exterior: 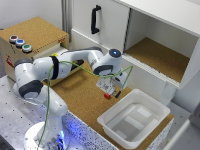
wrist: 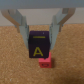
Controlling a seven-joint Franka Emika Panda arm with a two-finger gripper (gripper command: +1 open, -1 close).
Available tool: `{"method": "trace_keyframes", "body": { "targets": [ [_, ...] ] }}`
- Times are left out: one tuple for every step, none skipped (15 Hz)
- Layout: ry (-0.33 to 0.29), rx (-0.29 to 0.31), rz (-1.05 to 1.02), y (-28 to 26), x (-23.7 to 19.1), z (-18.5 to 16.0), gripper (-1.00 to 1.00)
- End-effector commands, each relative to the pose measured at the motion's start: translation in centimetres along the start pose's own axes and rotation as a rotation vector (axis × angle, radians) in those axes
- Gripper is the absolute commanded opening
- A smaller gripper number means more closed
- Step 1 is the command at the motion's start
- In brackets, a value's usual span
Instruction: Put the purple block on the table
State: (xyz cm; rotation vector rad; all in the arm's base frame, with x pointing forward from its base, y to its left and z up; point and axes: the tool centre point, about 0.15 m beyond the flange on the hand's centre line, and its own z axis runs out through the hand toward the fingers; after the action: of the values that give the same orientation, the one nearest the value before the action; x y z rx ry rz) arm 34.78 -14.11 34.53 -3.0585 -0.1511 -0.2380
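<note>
In the wrist view a dark purple block (wrist: 39, 46) with a yellow letter A on its face sits between my gripper's (wrist: 40, 48) two fingers, which press on its two sides. A tiny red cube (wrist: 45, 62) lies on the cork table (wrist: 15, 65), well below the purple block. The purple block hangs well above the cork. In the exterior view the gripper (exterior: 109, 91) points down over the table (exterior: 80, 95) with the red cube (exterior: 107, 96) well below its tips. The purple block shows there as a dark shape at the gripper's tips.
A white plastic bin (exterior: 135, 117) stands on the table close to the gripper, on the exterior view's right. An open white cabinet (exterior: 160, 55) with a cork floor is behind. A wooden drawer box (exterior: 30, 37) with coloured buttons is at the exterior view's left.
</note>
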Motion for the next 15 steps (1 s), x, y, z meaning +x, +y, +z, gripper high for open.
{"method": "trace_keyframes", "body": {
  "targets": [
    [0.065,-0.157,0.064,-5.5,0.1,8.8,-1.00],
    [0.060,-0.159,0.075,-5.6,0.0,9.5,-1.00],
    [0.059,-0.154,0.077,-5.8,-0.1,9.9,-1.00],
    [0.057,-0.145,0.089,-6.1,-0.2,10.4,-1.00],
    [0.064,-0.134,0.093,-6.5,-0.1,10.8,-1.00],
    [0.063,-0.128,0.082,-7.0,0.1,11.3,-1.00],
    [0.055,-0.119,0.063,-7.7,0.6,11.8,-1.00],
    [0.057,-0.106,0.060,-7.8,1.0,12.0,-1.00],
    [0.059,-0.102,0.050,-7.8,1.5,12.4,-1.00],
    [0.053,-0.097,0.042,-7.7,2.0,12.7,-1.00],
    [0.071,-0.086,0.023,-7.7,2.5,12.8,-1.00],
    [0.060,-0.091,0.014,-7.6,3.0,13.2,-1.00],
    [0.051,-0.078,0.035,-7.2,3.5,13.5,-1.00],
    [0.045,-0.072,0.037,-7.1,3.8,13.8,-1.00],
    [0.041,-0.069,0.039,-7.2,4.1,14.2,-1.00]
  ]
}}
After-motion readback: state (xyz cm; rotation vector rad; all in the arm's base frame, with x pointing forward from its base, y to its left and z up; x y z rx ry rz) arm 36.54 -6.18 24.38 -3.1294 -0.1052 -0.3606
